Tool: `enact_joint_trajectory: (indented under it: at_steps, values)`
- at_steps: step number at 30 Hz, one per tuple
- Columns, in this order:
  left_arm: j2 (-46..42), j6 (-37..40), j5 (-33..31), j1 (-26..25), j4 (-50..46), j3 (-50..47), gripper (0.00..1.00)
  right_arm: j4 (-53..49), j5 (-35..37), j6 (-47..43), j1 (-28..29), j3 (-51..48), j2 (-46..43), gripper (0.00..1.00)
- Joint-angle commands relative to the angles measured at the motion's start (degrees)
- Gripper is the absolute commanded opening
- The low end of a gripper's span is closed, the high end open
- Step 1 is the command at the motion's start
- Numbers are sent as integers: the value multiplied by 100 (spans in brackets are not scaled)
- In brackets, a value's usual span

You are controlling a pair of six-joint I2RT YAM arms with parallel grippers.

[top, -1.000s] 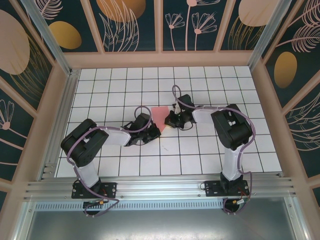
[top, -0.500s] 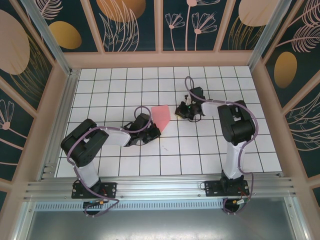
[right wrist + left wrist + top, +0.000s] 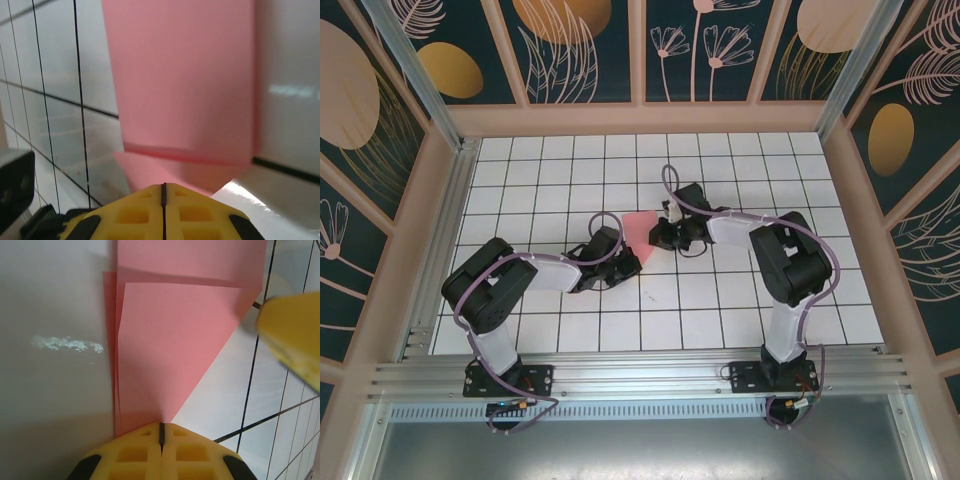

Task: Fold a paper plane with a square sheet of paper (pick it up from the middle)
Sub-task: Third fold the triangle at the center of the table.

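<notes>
Pinching thin, creased salmon-pink paper (image 3: 170, 355), left claw (image 3: 161, 432) clamps tight; right claw (image 3: 163, 192), also shut, moves above the sheet.

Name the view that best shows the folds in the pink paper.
Left wrist: the paper spreads wide, its stacked edges and a diagonal fold plain, running under the shut left gripper. Right wrist shows one crosswise fold edge close up; the top view, a small pink patch.
</notes>
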Motion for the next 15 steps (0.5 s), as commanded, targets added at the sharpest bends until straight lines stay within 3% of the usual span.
enact_joint_trajectory:
  at_steps: [1, 7, 15]
  values:
    - [213, 90, -171, -1, -844, -91, 0, -34, -214, 19, 64, 16, 206, 7]
    - [215, 132, -144, 1, -885, -61, 0, -132, -181, 43, -3, 382, 609, 6]
    - [184, 155, -154, 4, -916, -37, 0, 66, 92, 439, -695, 564, 559, 7]
